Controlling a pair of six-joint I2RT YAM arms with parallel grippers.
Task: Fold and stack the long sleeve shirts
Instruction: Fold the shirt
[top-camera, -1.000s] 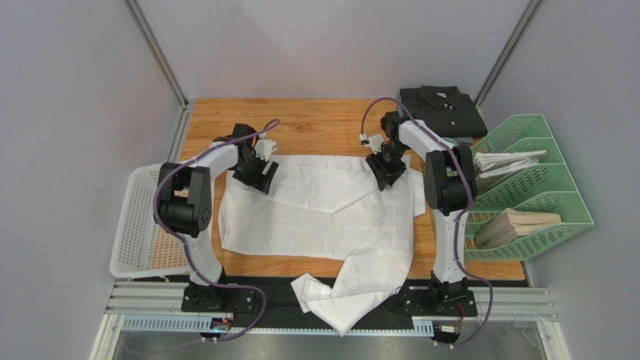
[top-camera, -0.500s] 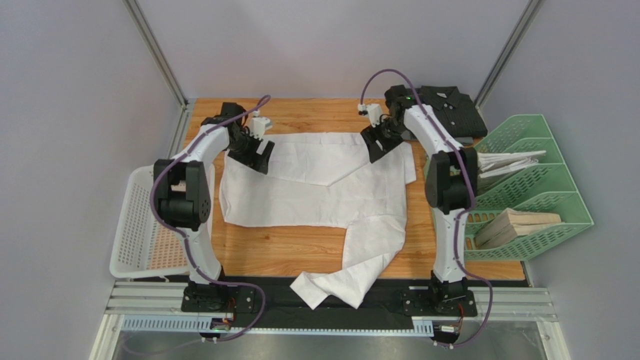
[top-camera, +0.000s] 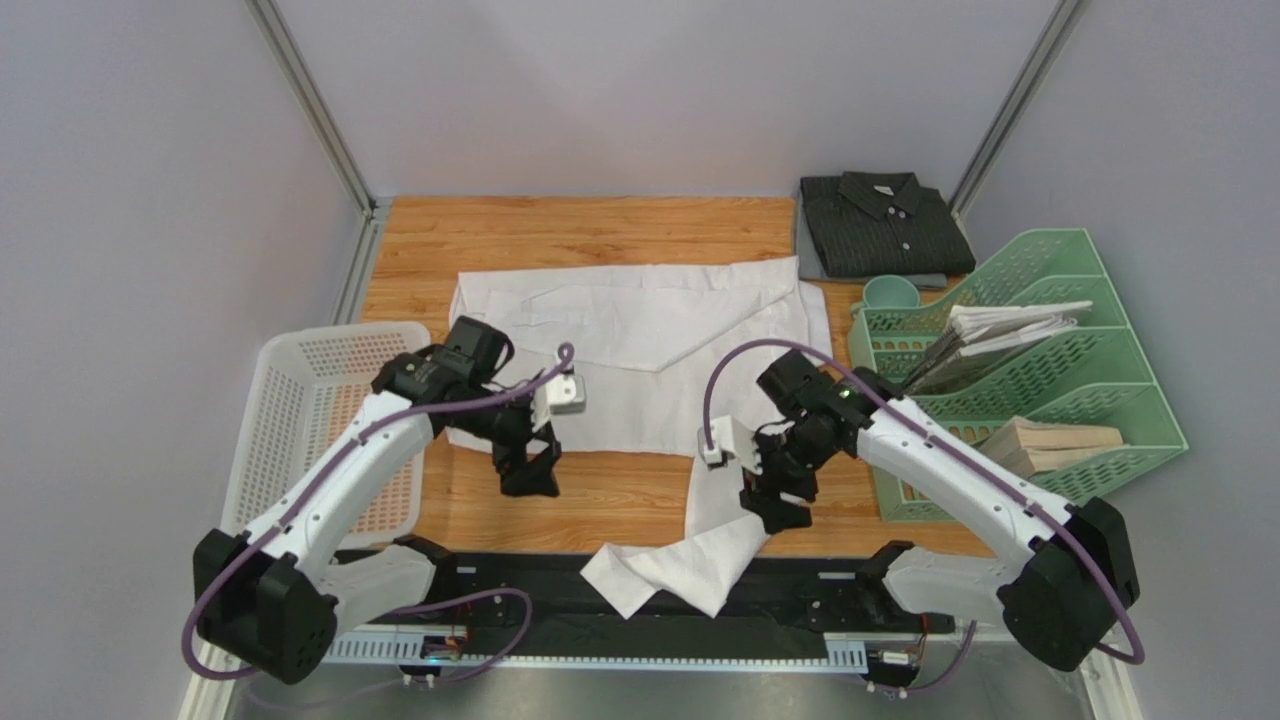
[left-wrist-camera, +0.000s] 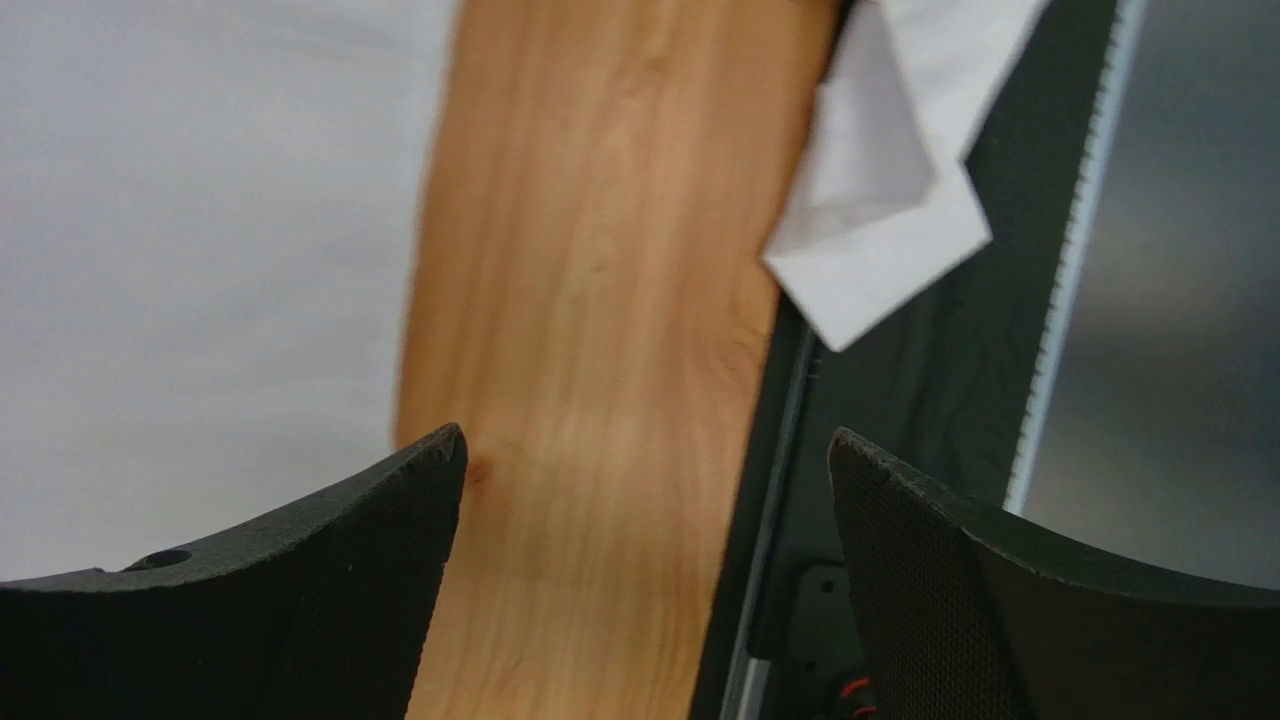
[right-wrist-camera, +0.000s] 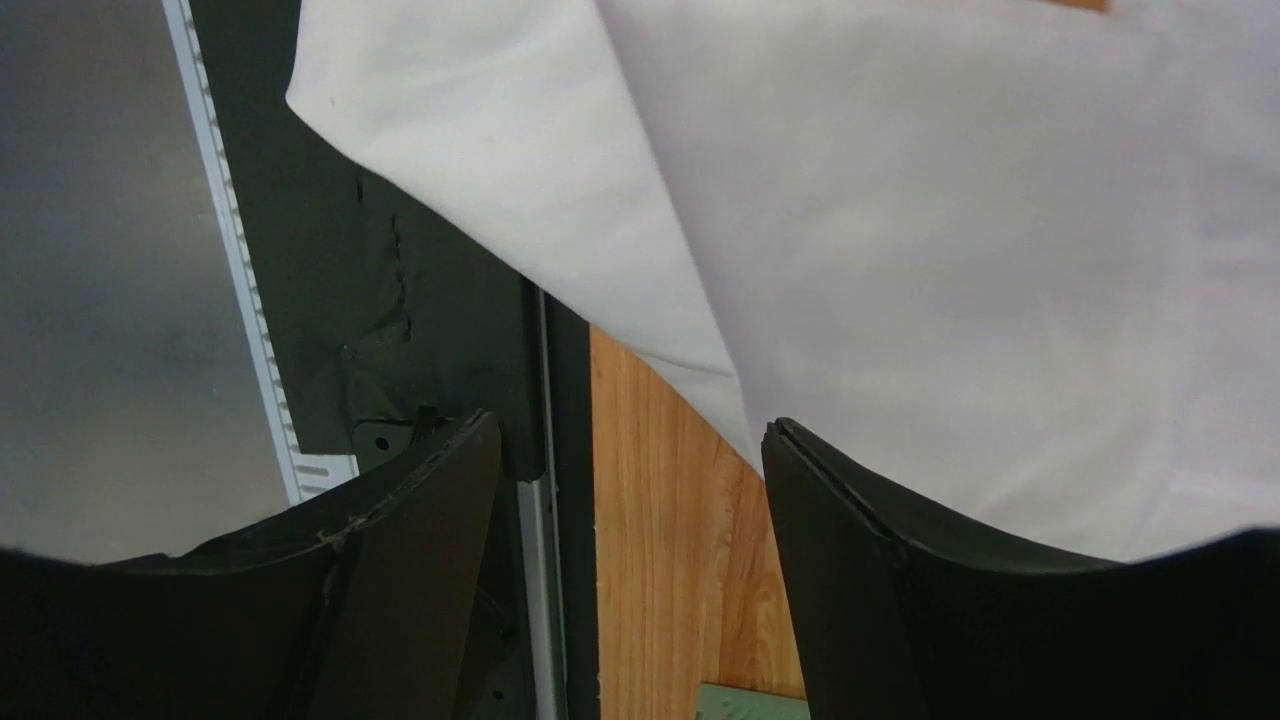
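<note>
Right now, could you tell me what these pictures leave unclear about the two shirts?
- White shirt, left wrist view: blurred and cut by the frame's left edge; no seams readable.
- Its sleeve, top view: partly covered by the right arm's jaws.
- Dark shirt, top view: too small for stripes; absent from wrist views.

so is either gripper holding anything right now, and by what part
Nothing is held. The left gripper hangs open over bare table. The right gripper is open just above a sleeve of the white shirt, with no cloth between its jaws.
</note>
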